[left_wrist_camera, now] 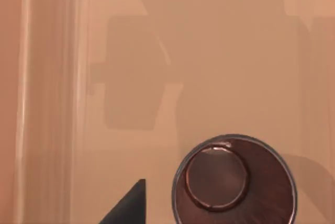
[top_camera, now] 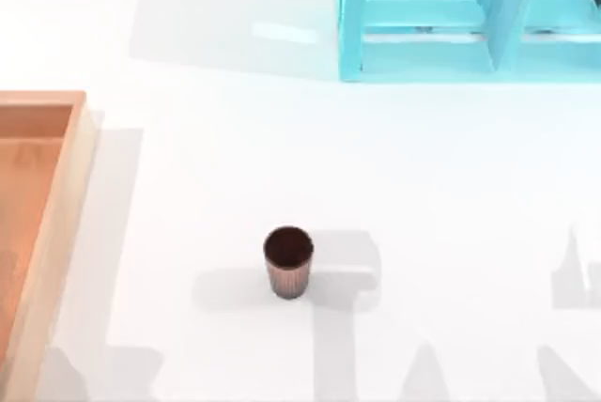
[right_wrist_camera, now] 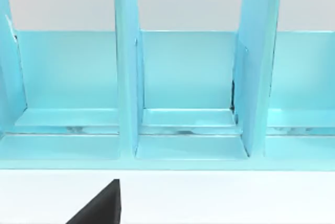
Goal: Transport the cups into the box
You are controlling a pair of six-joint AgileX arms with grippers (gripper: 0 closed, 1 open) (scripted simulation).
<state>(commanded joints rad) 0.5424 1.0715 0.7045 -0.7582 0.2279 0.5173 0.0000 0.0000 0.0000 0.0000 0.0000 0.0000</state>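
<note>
Upright, one ribbed tapered cup [top_camera: 287, 262] stands beside the thick-walled wooden box [top_camera: 58, 224]

Rendered tabletop test scene, like a simulated lab bench rather than a lived-in room. Plain white table [top_camera: 423, 195], smooth and unmarked, with flat grey shadows. Turquoise frame [top_camera: 441, 17] at the far edge, its panels uniform and glossy in the right wrist view [right_wrist_camera: 183, 77]. Orange-brown box [top_camera: 42, 214] at the left edge, its floor evenly tinted in the left wrist view [left_wrist_camera: 209, 51]. Single ribbed cup [top_camera: 288, 261] standing upright on the open table. Sparse props, textureless surfaces.
</note>
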